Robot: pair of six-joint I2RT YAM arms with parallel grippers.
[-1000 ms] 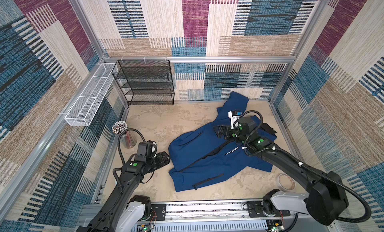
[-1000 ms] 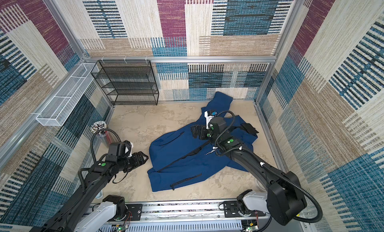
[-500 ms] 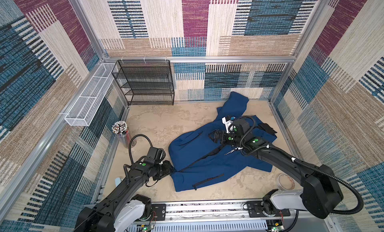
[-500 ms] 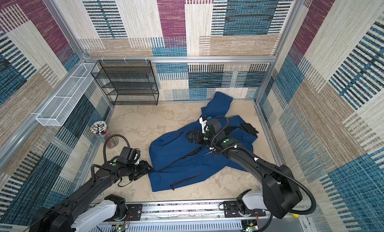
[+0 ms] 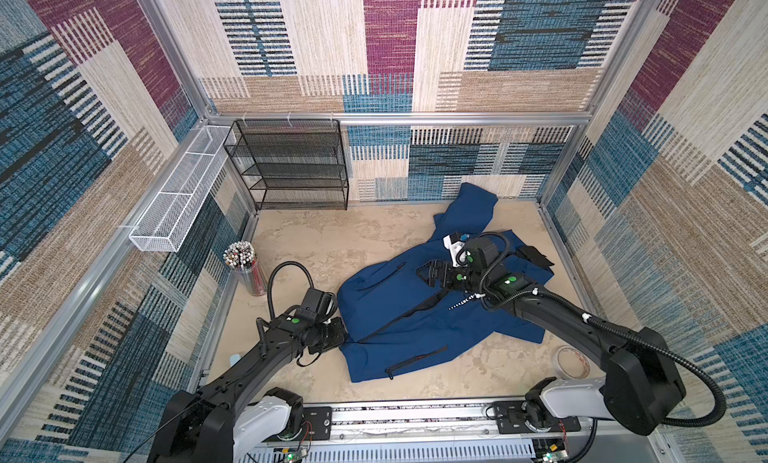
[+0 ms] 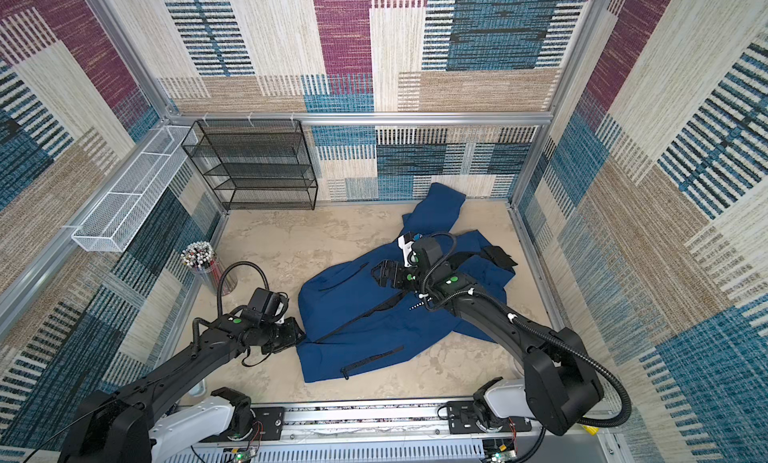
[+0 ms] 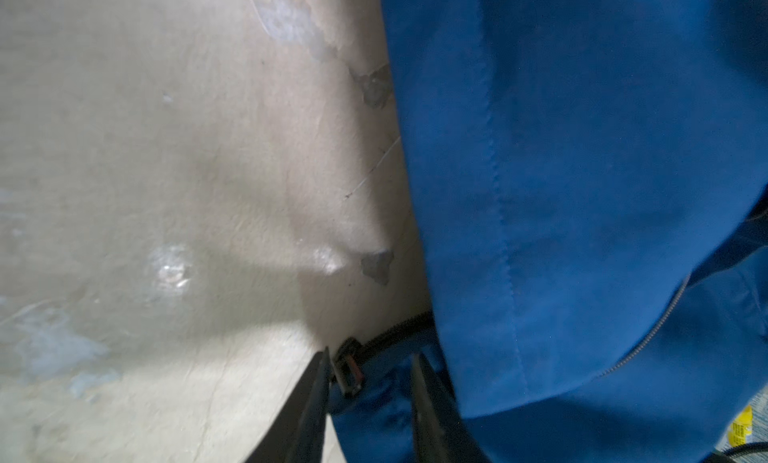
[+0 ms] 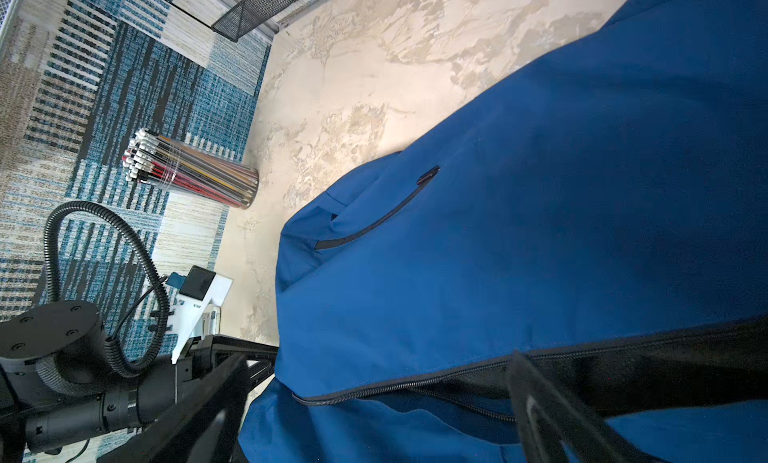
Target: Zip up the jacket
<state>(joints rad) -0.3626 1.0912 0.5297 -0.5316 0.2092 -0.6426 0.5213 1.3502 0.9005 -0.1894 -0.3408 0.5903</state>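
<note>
Jacket (image 5: pixel 407 328) lying unzipped on the table (image 5: pixel 332 240), spreading from the centre toward 3 o'clock in both top views, with a sleeve reaching for 1 o'clock and the hem facing 8 o'clock. Lying apart along the front zipper (image 8: pixel 415 384), with black lining showing in the gap. Straddling the zipper's bottom end (image 7: pixel 347 367) at the hem with the left gripper (image 7: pixel 370 357), jaws standing a little apart and not visibly pinching anything yet. Hovering over the chest, toward 2 o'clock, with the right gripper (image 5: pixel 434 274), jaws spreading wide and gripping nothing. Probably running the biggest risk right at the hem: biting loose blue cloth instead of the zipper end, owing to a fold of the other front panel crowding one finger in the left wrist view. Also likely risking a slide or a bunch-up across the smooth table under any pull, with nothing pinning the soft cloth down at the collar end. Turning to containers: holding a tight bunch of pencils (image 5: pixel 239 251), a clear cup (image 5: pixel 253 280) standing at 9 o'clock by the table edge; showing nothing inside, a white wire basket (image 5: pixel 174 203) hanging on the wall toward 10 o'clock; looking bare on every tier, a black mesh shelf (image 5: pixel 291 166) standing against the back wall at 11 o'clock.
</note>
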